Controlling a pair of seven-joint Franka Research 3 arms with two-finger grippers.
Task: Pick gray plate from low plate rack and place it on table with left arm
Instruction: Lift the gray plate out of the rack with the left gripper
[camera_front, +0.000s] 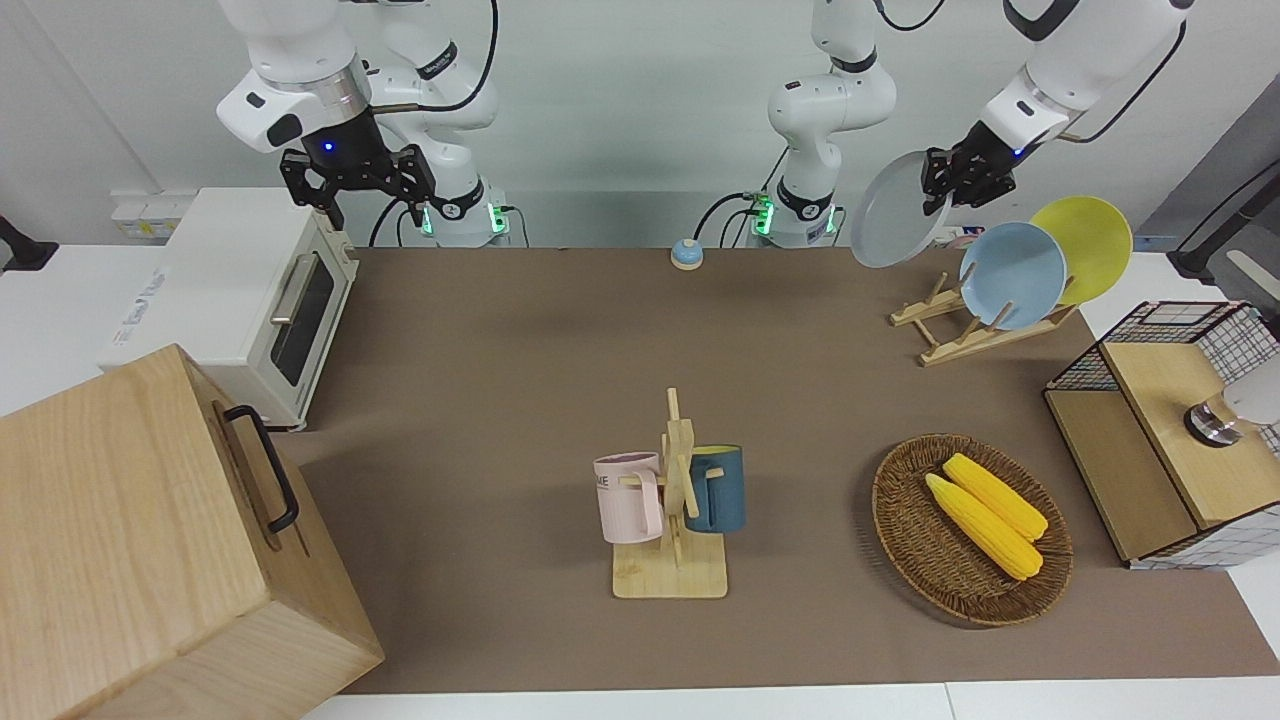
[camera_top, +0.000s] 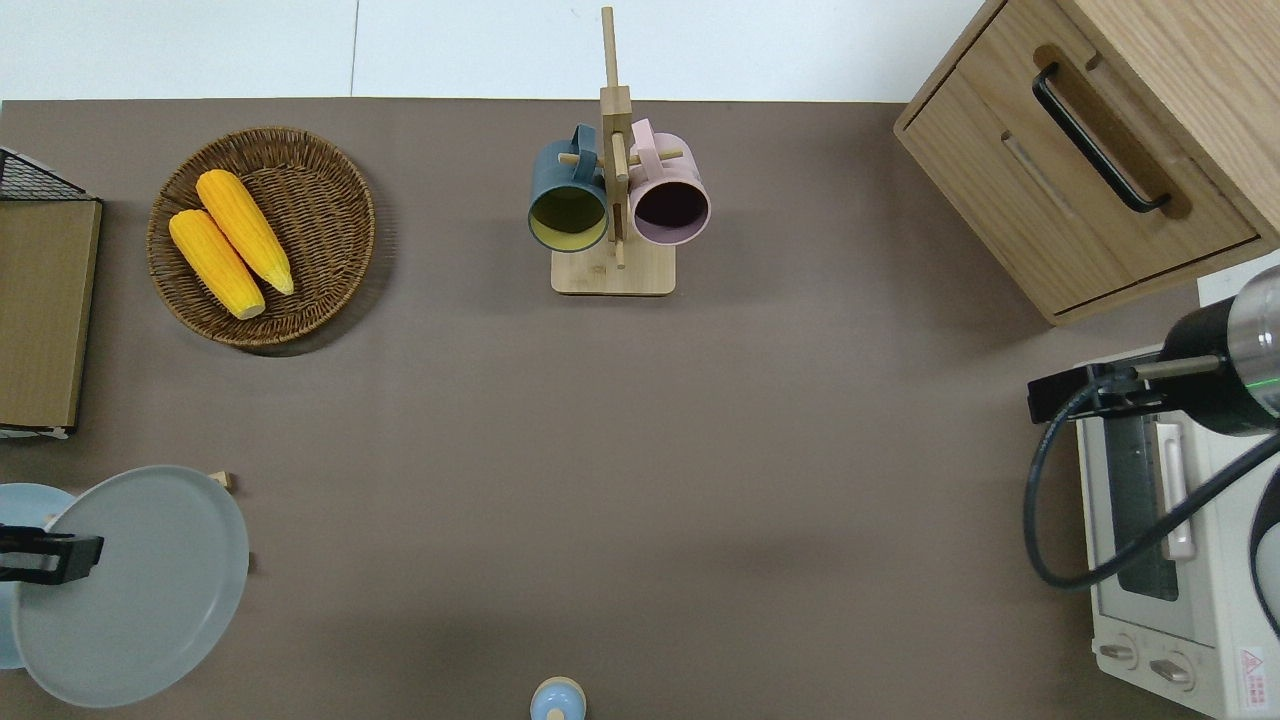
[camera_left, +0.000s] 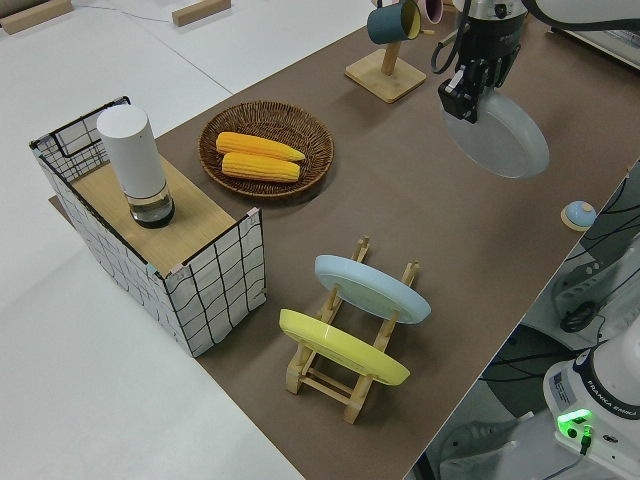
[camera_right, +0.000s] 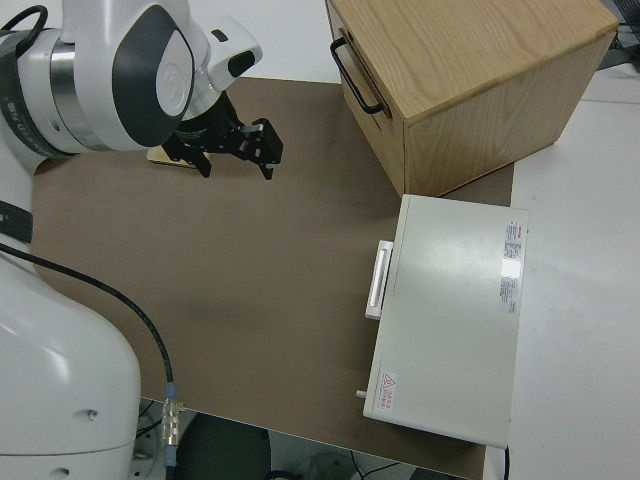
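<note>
My left gripper (camera_front: 948, 183) is shut on the rim of the gray plate (camera_front: 893, 212) and holds it tilted in the air. In the overhead view the gray plate (camera_top: 140, 590) hangs over the low plate rack's end toward the table's middle, and only a rack tip (camera_top: 226, 481) shows. The left gripper (camera_top: 55, 557) grips the plate's edge toward the left arm's end. The low plate rack (camera_front: 958, 338) stands on the table (camera_front: 500, 350) with a light blue plate (camera_front: 1012, 275) and a yellow plate (camera_front: 1085, 245) in it. The left side view shows the gripper (camera_left: 466, 98), gray plate (camera_left: 500, 135) and rack (camera_left: 340, 375). My right gripper (camera_front: 358, 190) is parked, open.
A wicker basket (camera_front: 905, 540) with two corn cobs and a wire basket (camera_front: 1240, 340) with a white cylinder stand farther from the robots than the rack. A mug tree (camera_front: 672, 520) holds two mugs mid-table. A small blue bell (camera_front: 686, 254), toaster oven (camera_front: 250, 300) and wooden cabinet (camera_front: 130, 540) also stand here.
</note>
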